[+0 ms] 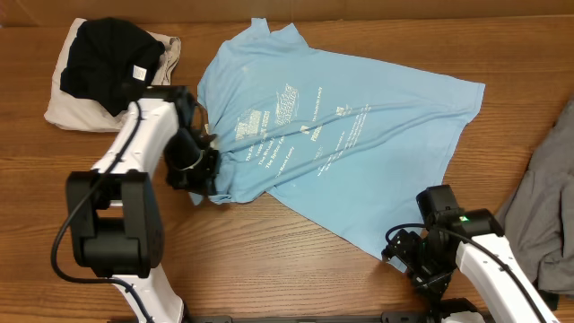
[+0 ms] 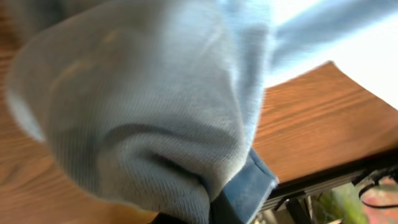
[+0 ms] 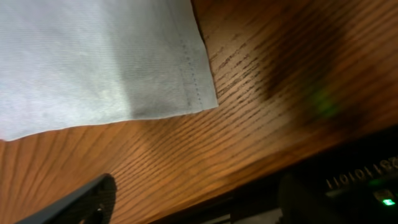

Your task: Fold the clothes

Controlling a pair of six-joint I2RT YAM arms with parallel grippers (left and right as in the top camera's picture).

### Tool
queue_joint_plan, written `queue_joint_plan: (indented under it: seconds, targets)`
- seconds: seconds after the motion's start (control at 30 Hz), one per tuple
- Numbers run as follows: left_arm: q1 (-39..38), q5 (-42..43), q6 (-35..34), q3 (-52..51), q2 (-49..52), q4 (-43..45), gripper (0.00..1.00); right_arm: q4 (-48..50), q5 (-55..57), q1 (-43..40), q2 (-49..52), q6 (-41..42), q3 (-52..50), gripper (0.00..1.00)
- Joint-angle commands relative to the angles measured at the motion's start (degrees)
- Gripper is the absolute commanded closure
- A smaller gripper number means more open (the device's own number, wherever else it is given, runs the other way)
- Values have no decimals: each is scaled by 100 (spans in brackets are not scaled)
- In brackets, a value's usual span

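Spanning the whole view, brown wood-grain tabletop (image 1: 296, 269). Blue shirt (image 1: 377, 117) lies spread at centre, print up, creased toward its left side. Left claw (image 1: 208, 169) clenched on bunched shirt cloth there; left arm (image 1: 143, 135) covers that edge. Right claw (image 1: 405, 256) spread, empty, just beside the shirt's near right corner. Black garment (image 1: 108, 54) on beige garment (image 1: 67, 112), far left. Grey garment (image 1: 547, 197) at right edge.
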Motion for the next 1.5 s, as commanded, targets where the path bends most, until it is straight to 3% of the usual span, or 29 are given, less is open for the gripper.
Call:
queue_joint_plan:
  seconds: [0.0,0.17,0.37,0.77,0.97,1.1,1.47]
  targets:
    - [-326,308,109,83,-164,90,96,197,-146,33,-15,162,-232,18]
    - [-435,286,68,85,-164,243,96,570,-188,35,-15,177,-411,29]
    - [-37,254,70,142,-164,310,96,857,-186,160,-4,358,-684,36]
    - [525,101,68,459,-164,848,96,1674,166,256,640,715,-697,33]
    - [525,101,70,459,-164,999,96,1676,26,256,1147,713,-426,22]
    - [525,103,68,459,-164,1054,96,1626,-39,249,1167,710,4,20]
    - [525,101,72,459,-164,1117,96,1423,776,251,1287,710,186,35]
